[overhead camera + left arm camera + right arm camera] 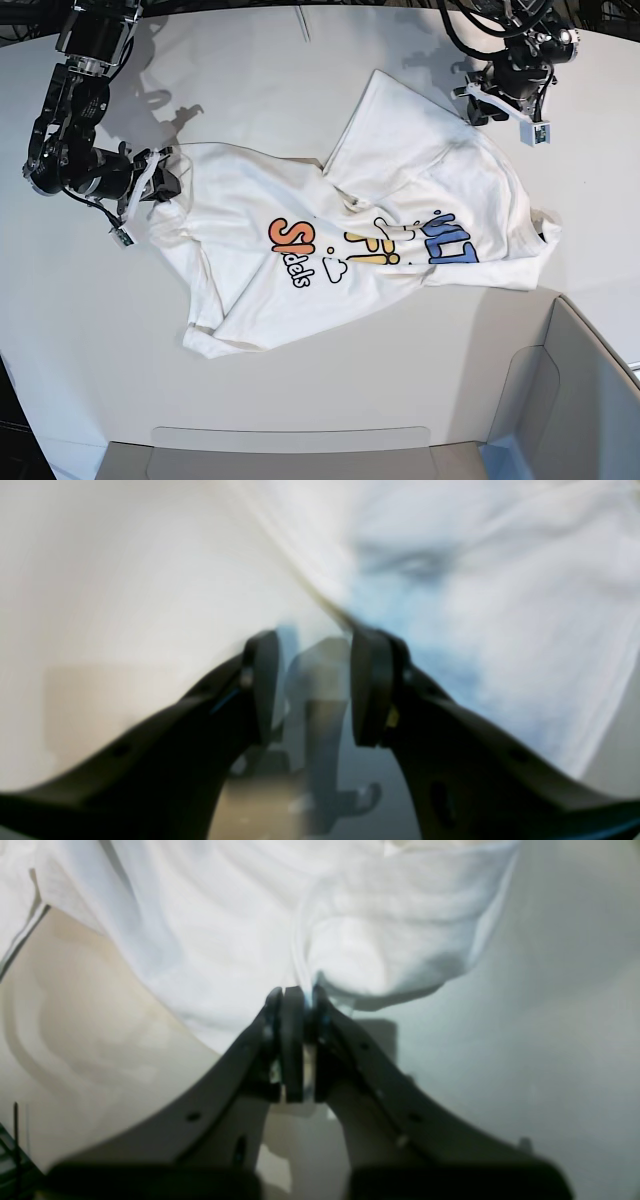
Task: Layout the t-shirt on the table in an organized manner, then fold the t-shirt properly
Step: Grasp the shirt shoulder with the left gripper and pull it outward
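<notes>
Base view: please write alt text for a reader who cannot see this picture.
A white t-shirt with orange, yellow and blue letters lies crumpled on a white table, part of it folded over the print. The right gripper pinches the shirt's edge at the picture's left with shut jaws; the left gripper hovers with its jaws apart by the far right part.

White printed t-shirt [300, 240], rumpled, partly folded, on white table [250, 390]

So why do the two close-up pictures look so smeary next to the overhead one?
Left wrist view: white printed cotton t-shirt blurred, blue smudge showing through. Right wrist view: soft focus, dark hand clearer than the cloth. Base view: sharp, arm shadows on the plain white table.
</notes>
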